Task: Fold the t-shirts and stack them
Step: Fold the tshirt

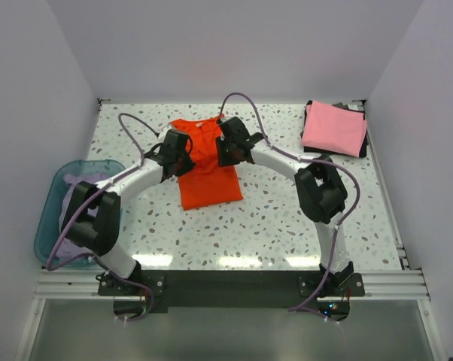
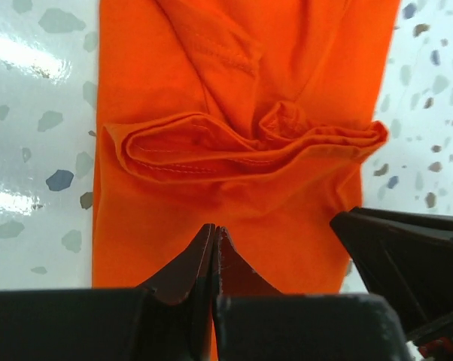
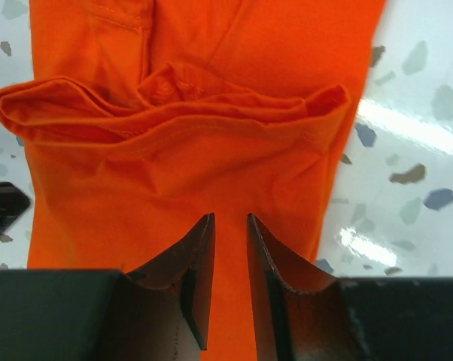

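Observation:
The orange-red t-shirt lies on the table's middle, folded into a long strip with a bunched crosswise fold, which also shows in the right wrist view. My left gripper hovers over its left part; its jaws are pressed together with no cloth seen between them. My right gripper is over the right part, its fingers a narrow gap apart with nothing in them. The pink t-shirt lies folded at the back right. The pale lavender t-shirt is crumpled in the basin.
The translucent teal basin hangs at the table's left edge. A dark item sits under the pink shirt. White walls close in the back and sides. The two gripper bodies are close together over the orange shirt.

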Robot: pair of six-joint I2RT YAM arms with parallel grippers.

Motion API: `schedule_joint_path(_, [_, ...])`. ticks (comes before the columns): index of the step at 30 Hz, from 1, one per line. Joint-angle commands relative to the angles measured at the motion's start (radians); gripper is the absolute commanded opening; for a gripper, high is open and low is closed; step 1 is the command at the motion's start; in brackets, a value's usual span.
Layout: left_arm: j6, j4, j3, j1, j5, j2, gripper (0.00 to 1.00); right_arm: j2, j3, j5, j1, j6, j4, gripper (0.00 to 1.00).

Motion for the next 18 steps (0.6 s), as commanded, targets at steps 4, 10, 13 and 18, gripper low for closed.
schedule_joint_path(4, [0.0, 0.024, 0.089, 0.018, -0.001, 0.13, 0.0, 0.147, 0.188, -0.045, -0.007, 0.004, -0.008, 0.26])
schedule_joint_path(10, [0.026, 0.053, 0.211, 0.077, 0.042, 0.266, 0.0, 0.253, 0.335, -0.051, -0.045, 0.036, -0.043, 0.26])
schedule_joint_path(13, [0.032, 0.062, 0.26, 0.11, 0.055, 0.315, 0.03, 0.279, 0.357, -0.074, -0.082, 0.054, -0.044, 0.26])
schedule_joint_path(18, [0.037, 0.034, 0.294, 0.132, 0.065, 0.403, 0.03, 0.308, 0.363, -0.099, -0.12, 0.059, -0.054, 0.27])
